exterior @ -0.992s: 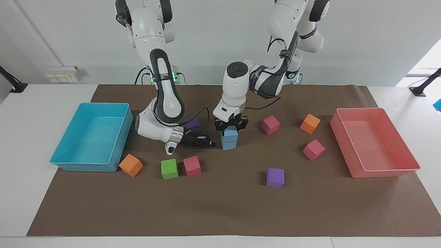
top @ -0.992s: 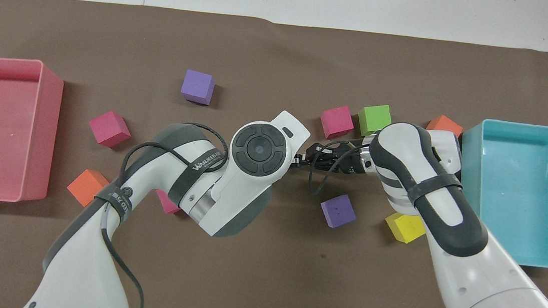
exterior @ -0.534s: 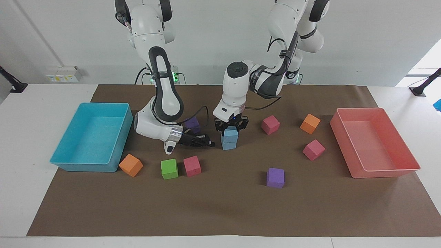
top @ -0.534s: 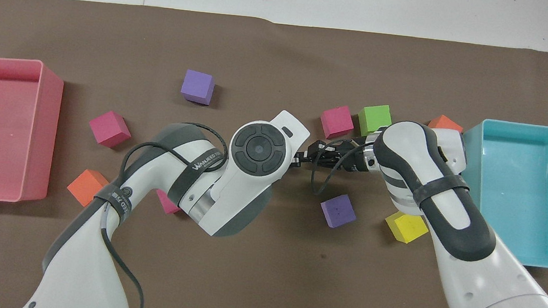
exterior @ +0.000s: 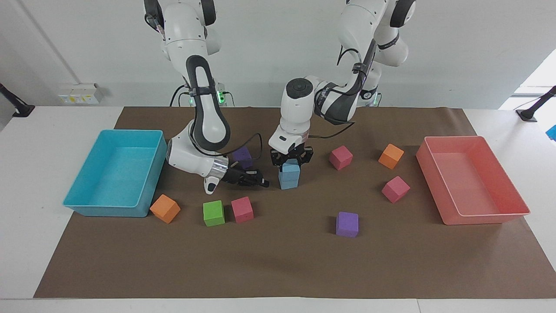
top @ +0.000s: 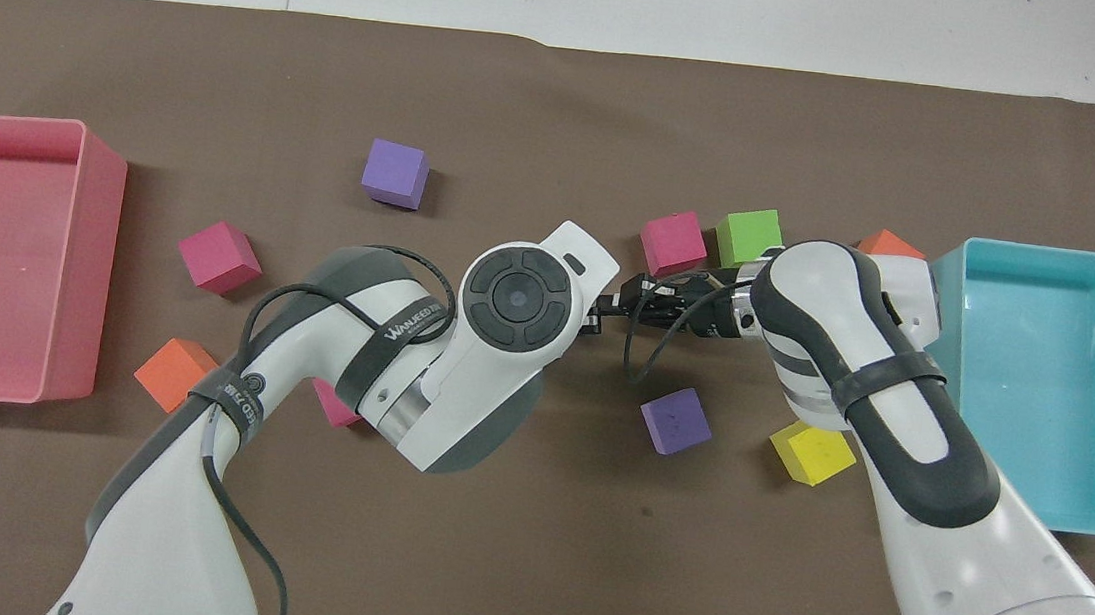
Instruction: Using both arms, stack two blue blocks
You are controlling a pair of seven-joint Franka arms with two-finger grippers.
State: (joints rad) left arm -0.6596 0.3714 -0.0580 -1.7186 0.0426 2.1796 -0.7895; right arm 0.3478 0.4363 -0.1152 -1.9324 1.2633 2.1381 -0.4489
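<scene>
Brown paper covers my white bench (exterior: 52, 117). Left hand (exterior: 291, 159) points straight down, clamped on the upper of two stacked blue blocks (exterior: 289, 175); right hand (exterior: 259, 180) slants downward beside them, fingers together.

I am counting eleven cubes: two blue (exterior: 289, 174), three pink (exterior: 242, 209), two purple (exterior: 347, 224), two orange (exterior: 165, 208), one green (exterior: 213, 213), one yellow (top: 813, 452). I am counting two trays (exterior: 114, 208), two arms (exterior: 204, 113).
</scene>
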